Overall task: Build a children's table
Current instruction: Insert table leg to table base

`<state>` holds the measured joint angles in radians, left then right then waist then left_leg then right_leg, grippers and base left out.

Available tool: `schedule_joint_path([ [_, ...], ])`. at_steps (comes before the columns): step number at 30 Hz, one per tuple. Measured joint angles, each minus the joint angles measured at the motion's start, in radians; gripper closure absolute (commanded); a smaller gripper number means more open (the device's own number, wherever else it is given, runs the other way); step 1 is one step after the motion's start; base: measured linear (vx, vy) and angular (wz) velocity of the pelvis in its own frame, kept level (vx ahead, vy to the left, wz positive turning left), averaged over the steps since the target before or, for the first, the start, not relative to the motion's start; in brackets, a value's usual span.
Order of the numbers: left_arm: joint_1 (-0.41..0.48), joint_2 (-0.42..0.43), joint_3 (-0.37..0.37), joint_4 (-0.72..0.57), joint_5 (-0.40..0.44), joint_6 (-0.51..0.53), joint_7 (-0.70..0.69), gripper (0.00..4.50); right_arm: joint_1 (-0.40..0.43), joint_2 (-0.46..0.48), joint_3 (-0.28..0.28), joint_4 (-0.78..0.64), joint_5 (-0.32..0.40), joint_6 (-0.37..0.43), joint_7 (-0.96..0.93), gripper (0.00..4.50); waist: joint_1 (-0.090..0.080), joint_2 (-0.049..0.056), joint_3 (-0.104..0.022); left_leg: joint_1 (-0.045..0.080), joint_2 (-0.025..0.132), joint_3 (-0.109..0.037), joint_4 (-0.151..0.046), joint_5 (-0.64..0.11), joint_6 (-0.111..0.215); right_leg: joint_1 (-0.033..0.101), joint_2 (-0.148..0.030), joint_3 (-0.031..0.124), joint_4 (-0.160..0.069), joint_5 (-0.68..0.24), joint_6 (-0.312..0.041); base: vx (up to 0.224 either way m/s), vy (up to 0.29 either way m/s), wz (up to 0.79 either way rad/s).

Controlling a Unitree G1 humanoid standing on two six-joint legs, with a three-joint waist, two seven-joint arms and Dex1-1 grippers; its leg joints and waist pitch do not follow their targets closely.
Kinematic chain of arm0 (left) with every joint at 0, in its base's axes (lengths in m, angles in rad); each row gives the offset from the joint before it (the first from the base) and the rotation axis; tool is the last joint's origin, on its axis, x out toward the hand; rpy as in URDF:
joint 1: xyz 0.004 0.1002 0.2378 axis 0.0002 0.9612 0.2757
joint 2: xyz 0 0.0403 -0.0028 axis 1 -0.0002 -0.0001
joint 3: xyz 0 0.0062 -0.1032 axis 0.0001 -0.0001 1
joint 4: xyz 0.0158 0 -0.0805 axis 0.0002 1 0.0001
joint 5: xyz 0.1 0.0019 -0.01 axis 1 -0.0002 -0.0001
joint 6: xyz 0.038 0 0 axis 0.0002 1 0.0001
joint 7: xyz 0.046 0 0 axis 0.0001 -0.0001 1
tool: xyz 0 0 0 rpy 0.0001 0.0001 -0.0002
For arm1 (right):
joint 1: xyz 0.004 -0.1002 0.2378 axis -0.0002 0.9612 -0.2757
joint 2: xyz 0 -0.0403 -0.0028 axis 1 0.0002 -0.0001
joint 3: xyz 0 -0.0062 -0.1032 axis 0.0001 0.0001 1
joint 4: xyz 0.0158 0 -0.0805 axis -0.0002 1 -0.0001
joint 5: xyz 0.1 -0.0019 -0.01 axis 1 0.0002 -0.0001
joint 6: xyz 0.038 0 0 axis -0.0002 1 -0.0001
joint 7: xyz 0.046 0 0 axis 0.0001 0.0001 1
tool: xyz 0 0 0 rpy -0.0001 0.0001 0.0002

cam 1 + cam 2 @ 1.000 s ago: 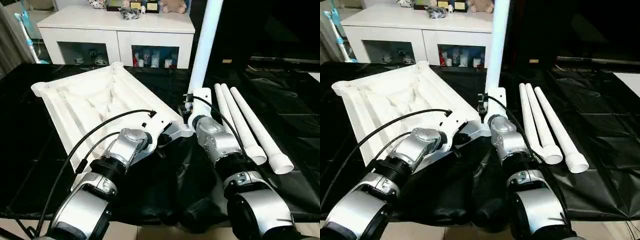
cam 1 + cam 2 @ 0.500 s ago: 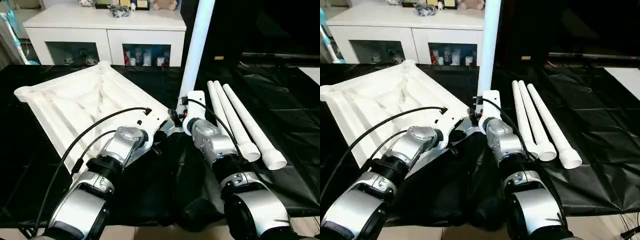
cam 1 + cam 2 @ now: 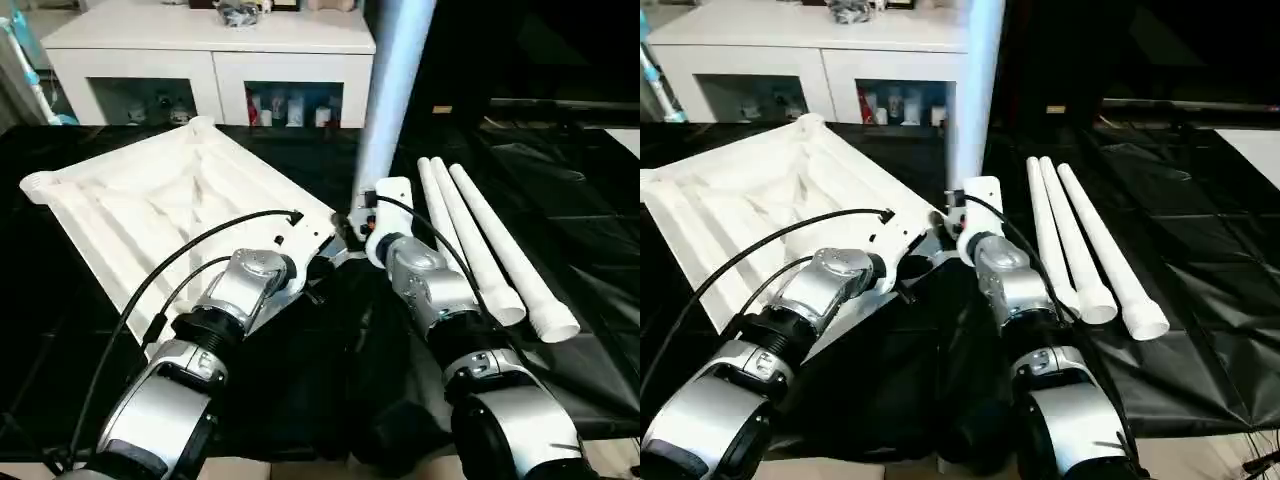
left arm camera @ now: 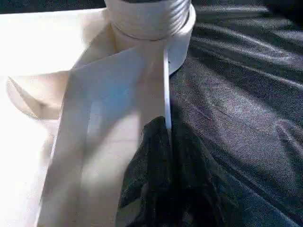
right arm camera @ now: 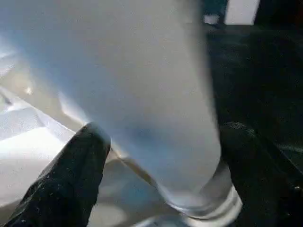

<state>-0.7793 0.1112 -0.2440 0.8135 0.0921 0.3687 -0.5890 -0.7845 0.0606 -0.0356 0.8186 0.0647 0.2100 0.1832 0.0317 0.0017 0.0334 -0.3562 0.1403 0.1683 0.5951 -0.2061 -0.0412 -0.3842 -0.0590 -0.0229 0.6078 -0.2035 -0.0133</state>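
The children's table top (image 3: 150, 210) lies upside down on the black cloth, ribbed underside up. One white leg (image 3: 390, 90) stands upright in its near right corner socket (image 4: 149, 19). My left gripper (image 4: 165, 130) is shut on the thin side rim of the top just beside that socket. My right gripper (image 5: 163, 132) straddles the lower end of the upright leg. It is open, with one black finger (image 5: 71, 179) on each side of the tube. Three more legs (image 3: 480, 250) lie side by side on the cloth to the right.
A white cabinet with glass doors (image 3: 210, 40) stands behind the black-draped table (image 3: 570, 180). The cloth is bunched up (image 3: 340, 380) at the near edge between my forearms. Black cables loop over my left arm (image 3: 200, 250).
My right gripper's fingers have spread wider around the upright leg. The left gripper keeps its hold on the rim. The camera has shifted a little.
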Motion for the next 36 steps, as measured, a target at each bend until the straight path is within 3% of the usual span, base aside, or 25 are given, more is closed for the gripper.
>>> schedule_joint_path([
  [4,0.001,0.001,-0.005,-0.015,0.002,0.000,-0.016,4.50,0.000,-0.001,-0.001,0.000,-0.014,-0.013,0.001,0.67,0.003,0.000,0.004,-0.002,0.000,0.001,-0.002,0.000,0.000,-0.001,0.000,0.000,-0.002,0.000,0.000,0.000,0.000,0.00],
  [10,0.002,0.001,-0.008,-0.021,0.002,0.000,-0.020,4.50,0.000,-0.007,-0.007,-0.011,-0.007,-0.018,0.009,1.33,0.004,0.001,0.006,-0.002,0.000,0.001,-0.004,0.000,0.000,-0.001,0.000,0.000,-0.004,0.000,0.000,0.000,0.000,0.00],
  [21,0.021,0.033,-0.021,-0.055,0.011,-0.032,-0.063,4.50,0.007,-0.032,-0.014,-0.038,0.003,-0.021,0.055,1.98,0.003,0.000,0.014,-0.001,0.000,0.001,-0.007,0.000,0.000,-0.001,0.000,0.000,-0.006,0.000,0.000,0.000,0.000,0.00],
  [31,0.075,0.112,-0.047,-0.149,0.012,-0.072,-0.177,4.50,0.037,-0.133,-0.019,-0.122,0.067,0.096,0.252,2.36,0.006,-0.001,0.014,-0.003,0.001,0.002,-0.013,0.001,0.002,-0.001,0.000,-0.005,-0.013,0.000,0.000,0.000,0.000,0.00],
  [36,0.141,0.188,-0.077,-0.271,0.009,-0.083,-0.279,4.50,0.035,-0.186,-0.003,-0.122,0.096,0.149,0.392,2.52,0.008,-0.001,0.015,-0.006,0.006,0.003,-0.012,0.002,0.001,-0.001,0.000,-0.011,-0.013,0.000,-0.001,0.000,0.000,0.00],
])
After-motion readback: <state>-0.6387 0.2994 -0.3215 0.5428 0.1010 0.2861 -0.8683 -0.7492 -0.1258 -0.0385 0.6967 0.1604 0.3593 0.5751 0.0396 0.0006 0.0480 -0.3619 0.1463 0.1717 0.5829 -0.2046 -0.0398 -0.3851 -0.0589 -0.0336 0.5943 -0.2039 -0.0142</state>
